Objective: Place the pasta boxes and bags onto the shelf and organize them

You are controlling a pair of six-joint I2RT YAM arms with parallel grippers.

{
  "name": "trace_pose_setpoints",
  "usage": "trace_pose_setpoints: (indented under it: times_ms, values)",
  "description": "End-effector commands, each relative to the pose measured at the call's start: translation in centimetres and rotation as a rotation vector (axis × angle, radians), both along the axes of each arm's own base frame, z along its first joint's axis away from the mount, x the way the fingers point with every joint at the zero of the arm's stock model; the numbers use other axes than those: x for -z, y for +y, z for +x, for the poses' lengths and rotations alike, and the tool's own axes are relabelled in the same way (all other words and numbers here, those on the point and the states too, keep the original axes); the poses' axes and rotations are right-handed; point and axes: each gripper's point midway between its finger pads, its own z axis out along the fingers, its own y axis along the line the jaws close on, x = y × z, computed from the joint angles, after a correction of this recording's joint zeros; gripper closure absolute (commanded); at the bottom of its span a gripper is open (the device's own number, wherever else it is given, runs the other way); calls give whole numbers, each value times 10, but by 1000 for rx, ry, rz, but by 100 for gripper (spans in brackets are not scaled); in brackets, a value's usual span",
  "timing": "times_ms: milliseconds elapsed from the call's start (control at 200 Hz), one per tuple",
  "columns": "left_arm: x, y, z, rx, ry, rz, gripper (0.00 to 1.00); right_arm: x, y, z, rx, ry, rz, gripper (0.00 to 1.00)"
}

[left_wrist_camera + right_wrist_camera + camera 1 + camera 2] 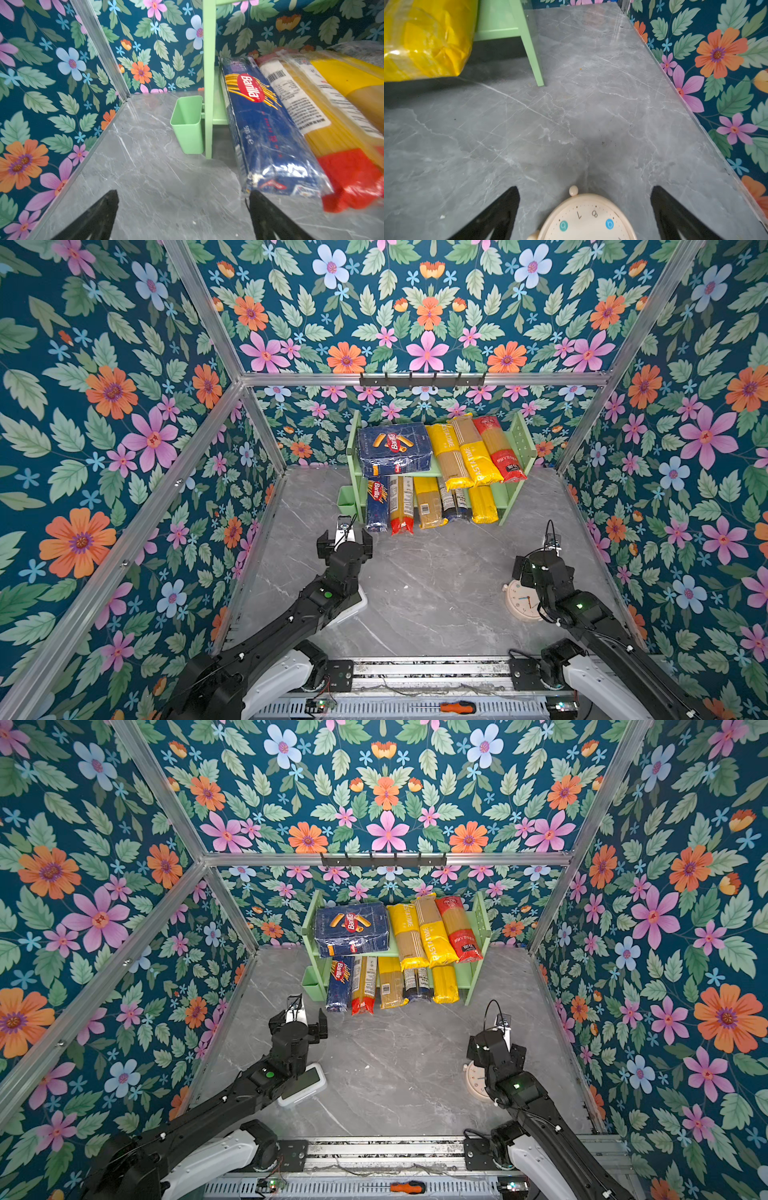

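Shelf (518,438): pale green, two flat painted tiers, side panels dotted with peg holes; it stands at the back of the table, in the centre of both top views.
Upper tier, left: a wide flat dark blue Barilla box (394,448), wrapped in crinkled film and picturing tube pasta.
Upper tier, right: three long clear plastic spaghetti bags side by side. Two are yellow-banded PASTATIME bags (473,454), and the outermost is a red-banded bag (497,448). Their near ends overhang the tier's edge.
Lower tier, left to right: a long narrow dark blue Barilla spaghetti pack (264,128), a clear bag with a red end (401,508), a yellow-topped bag (428,502), a dark-blue-banded bag (454,505) and a glossy all-yellow bag (482,505). All of them jut out past the front.
Cup (188,124): small, smooth green plastic, rectangular, hung on the shelf's left side panel.
Left gripper (184,194): black tapered fingers spread wide with nothing between them. It hangs over bare table just short of the Barilla spaghetti pack's near end.
Right gripper (585,188): fingers spread equally wide, gripping nothing, above a round cream clock (588,220) at the lower right of both top views.
Table (436,572): a grey marble-look slab with white veins.
Under the left arm: a white rounded-rectangle device with a grey screen (305,1083).
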Motion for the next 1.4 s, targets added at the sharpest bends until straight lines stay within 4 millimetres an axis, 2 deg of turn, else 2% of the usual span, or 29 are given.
trace_pose_setpoints:
  times_ms: [0, 80, 185, 320, 405, 545, 705, 795, 980, 1140, 1225, 1395]
  values:
    - [-13, 13, 13, 1, -59, -10, 0, -12, -3, 18, -16, -86, 33, 1]
    - [-6, 31, 19, -9, -71, -71, 0, -11, -12, 20, 12, -86, 9, 1]
    - [5, 57, 26, -49, -74, -122, 0, -14, -15, 25, 19, -98, -19, 1]
    - [22, 80, 41, -91, -18, -102, 0, -9, -25, 36, 39, -72, 3, 1]
    - [30, 79, 52, -64, 8, -86, 0, -8, -34, 45, 55, -81, 25, 1]
    - [47, 80, 59, -48, 10, -104, 0, -18, -32, 54, 20, -166, 4, 1]
    - [58, 105, 51, -126, -33, -136, 0, -25, -30, 53, -9, -262, -4, 1]
    - [63, 109, 45, -121, -72, -177, 0, -23, -28, 54, -23, -311, 5, 1]
    - [62, 112, 42, -122, -130, -176, 0, -6, -26, 71, -36, -346, 10, 1]
    - [59, 122, 36, -166, -161, -170, 0, 24, -39, 91, -11, -281, 83, 1]
    - [58, 120, 36, -144, -169, -165, 0, 25, -34, 98, -51, -256, 74, 1]
    - [63, 112, 40, -89, -202, -142, 0, 29, -37, 107, -49, -274, 41, 1]
